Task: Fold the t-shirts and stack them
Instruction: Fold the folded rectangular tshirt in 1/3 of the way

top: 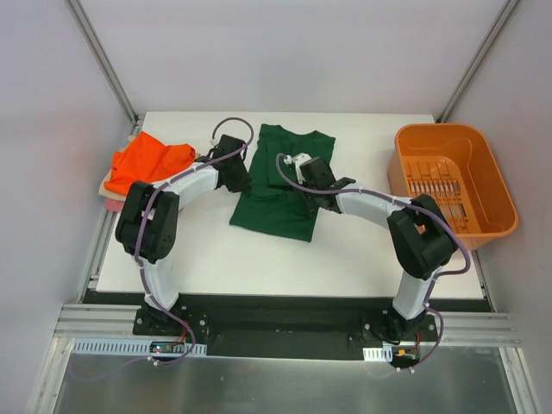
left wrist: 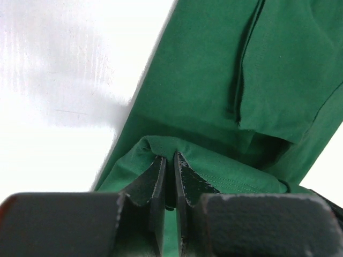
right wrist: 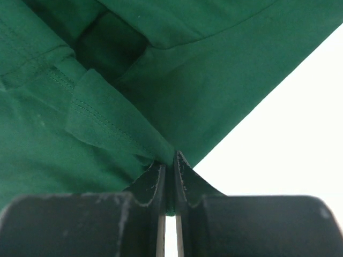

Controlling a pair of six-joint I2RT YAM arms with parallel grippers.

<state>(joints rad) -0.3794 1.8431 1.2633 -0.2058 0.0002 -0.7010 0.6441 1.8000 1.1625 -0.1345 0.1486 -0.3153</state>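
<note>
The dark green t-shirt lies partly folded in the middle of the white table. My left gripper is shut on a fold of its left edge; the left wrist view shows green cloth pinched between the fingers. My right gripper is shut on its right edge, with green cloth clamped in the jaws in the right wrist view. The bright orange t-shirt lies crumpled at the far left on a pale cream and pink folded pile.
An orange plastic basket stands at the table's right edge. Metal frame posts rise at the back corners. The arm bases sit at the near edge.
</note>
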